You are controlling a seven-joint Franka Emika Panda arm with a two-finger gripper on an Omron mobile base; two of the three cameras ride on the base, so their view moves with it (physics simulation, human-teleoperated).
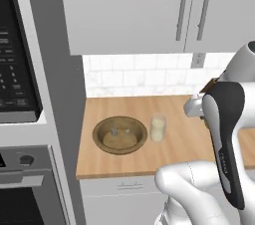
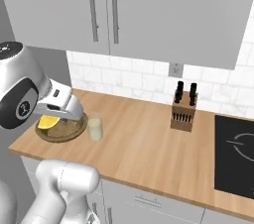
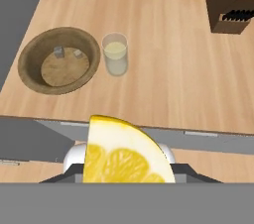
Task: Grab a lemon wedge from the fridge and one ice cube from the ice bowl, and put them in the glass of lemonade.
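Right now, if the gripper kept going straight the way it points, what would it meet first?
Probably the wooden counter near its front edge, just right of the glass of lemonade. Depth is hard to judge. The gripper holds the lemon wedge.

Lemon wedge lower part cut off; ice bowl partly behind arm.

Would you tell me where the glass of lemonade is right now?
The glass of lemonade stands on the wooden counter, just right of the ice bowl in both base views.
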